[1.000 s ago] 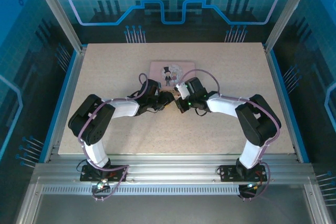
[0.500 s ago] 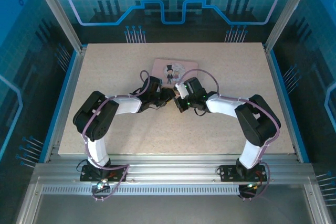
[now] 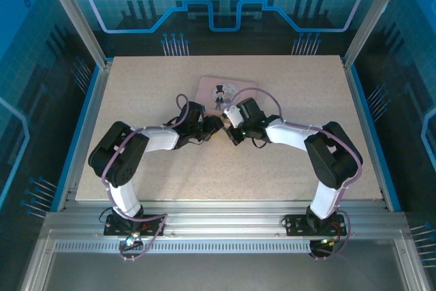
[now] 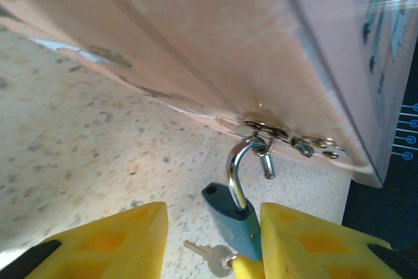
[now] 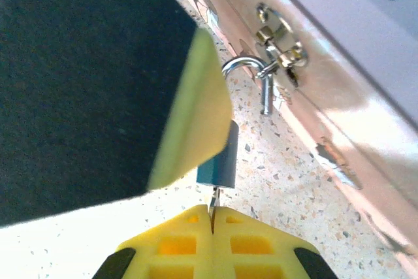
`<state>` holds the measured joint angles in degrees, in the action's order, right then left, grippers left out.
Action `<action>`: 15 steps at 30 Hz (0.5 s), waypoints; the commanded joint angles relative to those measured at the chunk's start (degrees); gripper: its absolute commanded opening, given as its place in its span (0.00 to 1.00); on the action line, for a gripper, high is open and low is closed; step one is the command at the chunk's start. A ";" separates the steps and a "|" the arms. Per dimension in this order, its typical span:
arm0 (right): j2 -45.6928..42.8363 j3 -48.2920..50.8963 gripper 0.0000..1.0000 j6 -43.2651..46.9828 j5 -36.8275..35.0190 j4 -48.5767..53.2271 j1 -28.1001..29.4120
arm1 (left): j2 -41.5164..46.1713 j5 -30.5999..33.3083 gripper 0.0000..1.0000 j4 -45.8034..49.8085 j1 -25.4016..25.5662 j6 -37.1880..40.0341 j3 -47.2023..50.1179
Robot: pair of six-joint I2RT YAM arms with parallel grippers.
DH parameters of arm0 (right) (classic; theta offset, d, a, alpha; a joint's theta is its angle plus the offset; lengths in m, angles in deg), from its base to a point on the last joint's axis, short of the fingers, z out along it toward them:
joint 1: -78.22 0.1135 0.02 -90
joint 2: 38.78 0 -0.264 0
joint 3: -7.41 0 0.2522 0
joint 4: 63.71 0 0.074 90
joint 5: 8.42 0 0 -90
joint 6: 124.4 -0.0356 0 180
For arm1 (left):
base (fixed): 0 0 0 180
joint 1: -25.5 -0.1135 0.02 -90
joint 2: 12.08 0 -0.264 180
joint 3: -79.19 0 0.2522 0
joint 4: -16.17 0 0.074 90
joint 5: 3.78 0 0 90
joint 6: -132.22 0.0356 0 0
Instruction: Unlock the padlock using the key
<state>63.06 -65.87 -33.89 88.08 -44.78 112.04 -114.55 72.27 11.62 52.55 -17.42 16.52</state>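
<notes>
The padlock [image 4: 238, 223] is tiny, with a dark teal body and a chrome shackle hooked through the hasp [image 4: 264, 127] of the pink tin [image 3: 228, 90]. The shackle's short leg hangs free, out of the body. My left gripper [image 4: 212, 217] is open around the lock, and its right finger [image 4: 307, 240] touches the body. My right gripper [image 5: 213, 212] is shut on the key [image 5: 213, 197], whose blade enters the bottom of the padlock [image 5: 219, 158]. The left finger [image 5: 189, 109] hides part of the lock there. Both grippers meet at the tin's front edge, left gripper [image 3: 213, 125] and right gripper [image 3: 230, 131].
A spare key [image 4: 209, 256] on a ring lies on the speckled tabletop [image 4: 78, 129] under the lock. The tin's front wall [image 5: 339, 63] stands close behind both grippers. Metal frame posts and blue panels surround the table [image 3: 306, 80].
The tin has slid slightly to the right. The right gripper has edged up-left toward the tin, and the left forearm has shifted a little.
</notes>
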 commanded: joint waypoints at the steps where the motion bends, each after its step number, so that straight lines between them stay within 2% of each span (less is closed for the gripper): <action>1: 0.80 -2.32 0.00 5.03 -1.01 3.72 0.18 | 2.59 0.68 0.43 4.29 -1.68 0.73 2.89; 8: 2.30 -4.54 0.00 8.95 -2.14 6.61 0.10 | 6.26 0.44 0.44 4.37 -4.03 1.53 4.55; 15: 1.48 -3.15 0.00 10.26 -1.02 4.80 0.05 | 8.55 0.90 0.45 4.60 -5.15 1.98 5.85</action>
<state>64.53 -68.85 -25.28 86.50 -40.10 112.02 -107.98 72.47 14.84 48.24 -17.20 20.83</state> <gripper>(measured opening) 0.064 0.444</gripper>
